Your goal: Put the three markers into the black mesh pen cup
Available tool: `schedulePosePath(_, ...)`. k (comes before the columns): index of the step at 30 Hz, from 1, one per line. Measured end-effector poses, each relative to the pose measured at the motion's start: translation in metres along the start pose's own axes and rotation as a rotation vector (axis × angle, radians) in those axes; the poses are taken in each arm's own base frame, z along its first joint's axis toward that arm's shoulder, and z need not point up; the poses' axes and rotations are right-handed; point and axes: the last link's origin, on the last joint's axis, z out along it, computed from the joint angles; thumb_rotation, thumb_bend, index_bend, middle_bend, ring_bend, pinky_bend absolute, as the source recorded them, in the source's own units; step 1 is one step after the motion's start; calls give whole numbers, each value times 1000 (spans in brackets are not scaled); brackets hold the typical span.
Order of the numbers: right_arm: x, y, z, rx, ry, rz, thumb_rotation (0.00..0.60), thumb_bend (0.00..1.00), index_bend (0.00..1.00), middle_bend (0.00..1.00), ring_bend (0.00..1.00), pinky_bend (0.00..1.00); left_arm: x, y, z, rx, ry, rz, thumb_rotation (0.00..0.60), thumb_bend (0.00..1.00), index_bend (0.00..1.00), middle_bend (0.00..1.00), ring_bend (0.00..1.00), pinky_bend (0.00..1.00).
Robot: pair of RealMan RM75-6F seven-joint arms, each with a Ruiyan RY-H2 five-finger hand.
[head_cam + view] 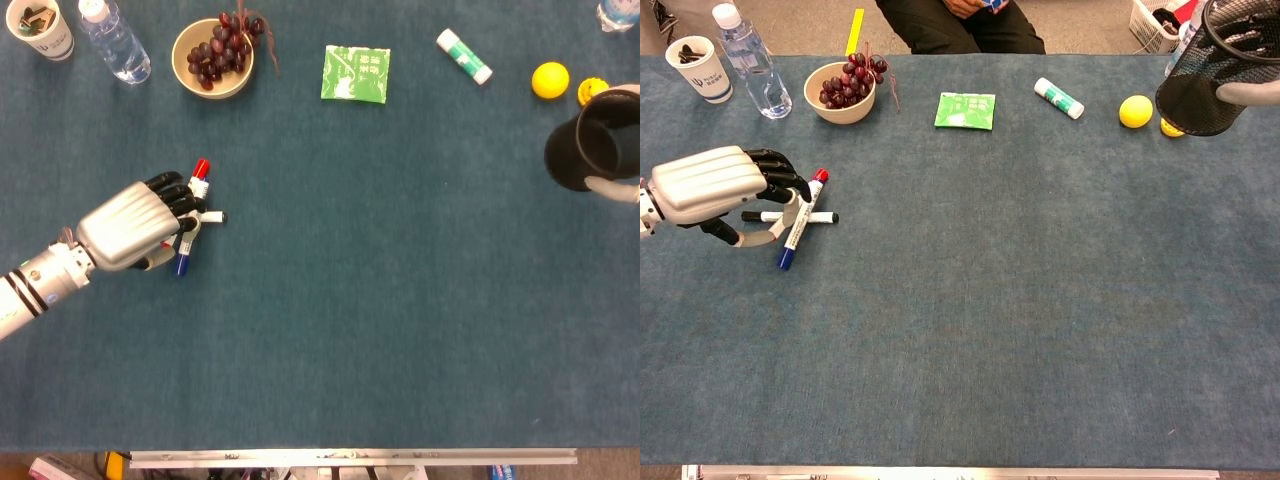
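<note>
No marker in yet: left robot hand (715, 185), fingers curled, covers the three markers (800, 215); right robot hand (1250, 92) grips the cup (1210, 70) far right.

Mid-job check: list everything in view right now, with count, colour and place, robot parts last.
Markers: three; red, blue and black caps; crossed pile, table left, under the left hand.
Pen cup: one, black mesh, far right, held above the table.
Bowl of grapes: one, beige bowl, dark red grapes, top left.
Water bottles: two, clear, top left and top right.
Paper cup: one, white, top-left corner.
Packet: one, green, top centre.
Glue stick: one, white and green, top right.
Balls: two, yellow, beside the cup.
Left robot hand: silver, black fingers over the markers; grip unclear.
Right robot hand: holding the cup.
</note>
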Motion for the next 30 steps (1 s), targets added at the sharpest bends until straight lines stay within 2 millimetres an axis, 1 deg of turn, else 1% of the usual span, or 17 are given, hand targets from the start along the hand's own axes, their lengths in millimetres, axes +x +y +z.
schedulePosePath(9,3,-1,-2,-3,13,2,600,358,471,447,330,295,-4,-9,3,-26,-18,55,600,294,458,270,240,206)
schedulePosePath(16,2,-1,-2,-6,16,-1,600,358,472,447,330,294,-8,-17,1,-27,-26,90,600,258,433,261,240,206)
schedulePosePath(21,2,-3,-2,-2,18,-3,600,358,472,447,330,294,-10,-22,0,-15,-29,98,600,256,389,251,240,206)
schedulePosePath(25,1,-4,-2,-1,18,-6,600,358,476,447,330,294,-14,-24,2,2,-31,88,600,256,386,247,240,206)
schedulePosePath(30,3,-3,-3,-3,23,-4,600,358,477,447,330,294,-13,-23,7,15,-14,67,600,255,385,246,240,206)
